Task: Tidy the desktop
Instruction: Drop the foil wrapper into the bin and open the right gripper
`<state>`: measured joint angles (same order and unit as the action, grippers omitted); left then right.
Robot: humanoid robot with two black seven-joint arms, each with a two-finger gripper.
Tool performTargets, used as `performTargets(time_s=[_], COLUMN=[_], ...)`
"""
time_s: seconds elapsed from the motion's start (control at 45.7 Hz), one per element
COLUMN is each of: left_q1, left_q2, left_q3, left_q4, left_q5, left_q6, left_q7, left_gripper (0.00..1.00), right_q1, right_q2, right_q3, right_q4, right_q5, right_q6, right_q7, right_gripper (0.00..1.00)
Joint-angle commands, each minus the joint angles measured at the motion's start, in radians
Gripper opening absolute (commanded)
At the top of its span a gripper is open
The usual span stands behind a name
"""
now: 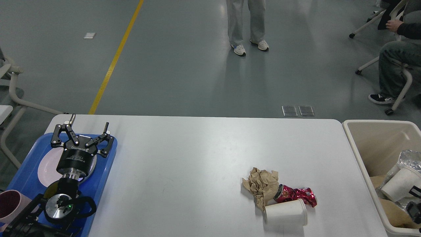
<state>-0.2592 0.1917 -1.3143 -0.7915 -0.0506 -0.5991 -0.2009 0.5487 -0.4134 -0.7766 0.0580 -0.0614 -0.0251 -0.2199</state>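
The white desktop (197, 158) fills the lower half of the head view. At its front right lie a crumpled brown paper (261, 186), a crushed red can (296, 194) and a white paper cup (285, 213) on its side, all touching. My left gripper (89, 121) hangs open and empty over the blue tray (108, 164) at the left edge. Only dark parts of my right gripper (413, 199) show at the right border, against the base of a second white cup (399, 182) wrapped in clear plastic, inside the cream bin (357, 151).
The tray holds a pale plate (46, 168) and a pink mug (10, 204). The bin also holds brown paper (391, 210). Beyond the table a person (246, 23) stands, and another sits at the right (394, 56). A chair frame (13, 92) is at the left.
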Motion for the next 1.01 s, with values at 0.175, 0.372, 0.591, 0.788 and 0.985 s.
performTargets(time_s=[0.175, 0.372, 0.591, 0.788, 0.985], left_q1=[0.000, 0.000, 0.000, 0.000, 0.000], left_q2=[0.000, 0.000, 0.000, 0.000, 0.000], left_q3=[0.000, 0.000, 0.000, 0.000, 0.000], left_q4=[0.000, 0.000, 0.000, 0.000, 0.000], left_q5=[0.000, 0.000, 0.000, 0.000, 0.000], left_q6=[-0.001, -0.001, -0.001, 0.001, 0.001], left_q7=[0.000, 0.000, 0.000, 0.000, 0.000], left_gripper=[0.96, 0.96, 0.96, 0.96, 0.96], right_q1=[-0.029, -0.033, -0.033, 0.002, 0.147], right_q2=[0.010, 0.007, 0.007, -0.004, -0.108], right_q3=[0.000, 0.003, 0.002, 0.007, -0.020], right_q4=[0.000, -0.009, 0.000, 0.026, 0.247], right_q5=[0.000, 0.003, 0.003, 0.003, -0.035], right_q6=[0.001, -0.025, -0.052, -0.050, -0.003], right_q7=[-0.009, -0.003, 0.001, -0.001, -0.007], right_gripper=[0.00, 0.85, 1.00, 1.00, 1.00])
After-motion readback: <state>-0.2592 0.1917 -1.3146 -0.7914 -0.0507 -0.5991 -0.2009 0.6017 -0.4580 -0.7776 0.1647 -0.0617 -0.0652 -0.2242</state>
